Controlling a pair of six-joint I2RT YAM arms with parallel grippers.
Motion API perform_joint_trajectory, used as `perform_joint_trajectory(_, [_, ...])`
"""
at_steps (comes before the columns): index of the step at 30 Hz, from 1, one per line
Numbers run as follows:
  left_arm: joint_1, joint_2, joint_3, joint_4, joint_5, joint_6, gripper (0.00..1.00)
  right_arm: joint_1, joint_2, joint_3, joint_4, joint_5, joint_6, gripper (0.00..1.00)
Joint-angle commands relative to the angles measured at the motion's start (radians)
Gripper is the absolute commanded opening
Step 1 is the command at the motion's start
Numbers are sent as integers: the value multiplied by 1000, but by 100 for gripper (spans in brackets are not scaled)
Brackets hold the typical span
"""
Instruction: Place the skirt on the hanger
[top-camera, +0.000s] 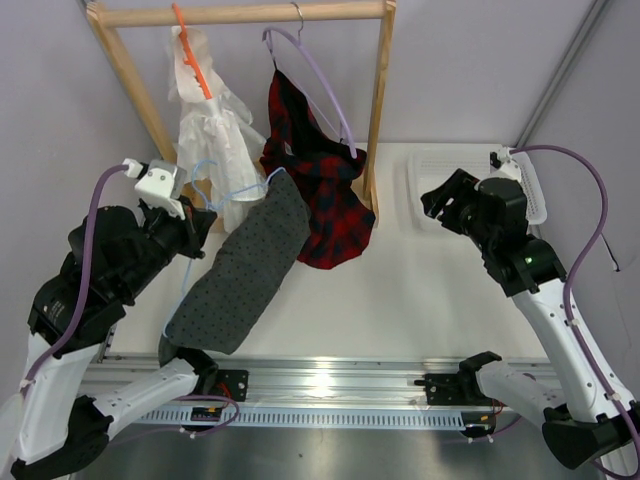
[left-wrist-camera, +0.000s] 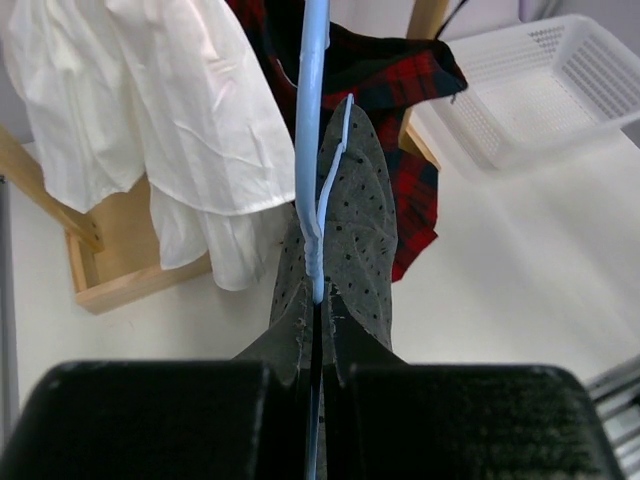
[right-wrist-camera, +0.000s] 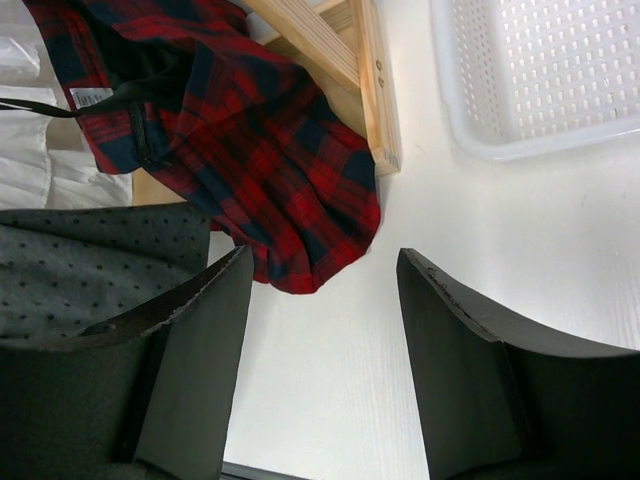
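Note:
The dark grey dotted skirt (top-camera: 245, 270) hangs draped over the thin light-blue hanger (top-camera: 213, 182), slanting down above the left of the table. My left gripper (top-camera: 197, 228) is shut on the hanger's wire. In the left wrist view the blue wire (left-wrist-camera: 308, 150) runs straight into the closed jaws (left-wrist-camera: 318, 320), with the skirt (left-wrist-camera: 365, 220) folded over it just beyond the fingertips. My right gripper (top-camera: 445, 200) is open and empty, raised at the right, apart from the skirt. In the right wrist view (right-wrist-camera: 325, 290) its jaws stand wide, with the skirt (right-wrist-camera: 80, 270) at the left.
A wooden rack (top-camera: 378, 110) at the back carries a white frilly dress (top-camera: 210, 120) on an orange hanger and a red-and-black plaid garment (top-camera: 320, 180) on a lilac hanger. A white perforated basket (top-camera: 425, 185) sits at the back right behind my right gripper.

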Motion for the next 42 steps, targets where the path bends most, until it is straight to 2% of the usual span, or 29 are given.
perform_joint_trajectory(1, [-4, 21, 66, 127, -97, -35, 0, -2, 10, 35, 29, -13, -11, 64])
perform_joint_trajectory(7, [-4, 21, 62, 179, -223, -53, 0, -4, 22, 46, 32, -27, -13, 64])
perform_joint_trajectory(13, [-4, 18, 42, 216, -256, -62, 0, 24, 56, 95, 22, -45, -34, 63])
perform_joint_trajectory(16, [-2, 19, 43, 210, -315, -78, 0, 57, 82, 129, 21, -36, -40, 63])
perform_joint_trajectory(20, [-4, 13, 46, 221, -303, -73, 0, 94, 110, 155, 18, -16, -45, 63])
perform_joint_trajectory(24, [-2, 24, 51, 257, -191, -62, 0, 105, 116, 160, 22, -12, -43, 63])
perform_joint_trajectory(26, [-2, 37, 45, 285, -162, -61, 0, 108, 117, 166, 21, -9, -49, 63])
perform_joint_trajectory(36, [-4, 180, 86, 397, -289, -41, 0, 106, 127, 190, 4, -5, -68, 63])
perform_joint_trajectory(42, [-2, 283, 207, 406, -363, 23, 0, 102, 127, 193, -2, -12, -79, 63])
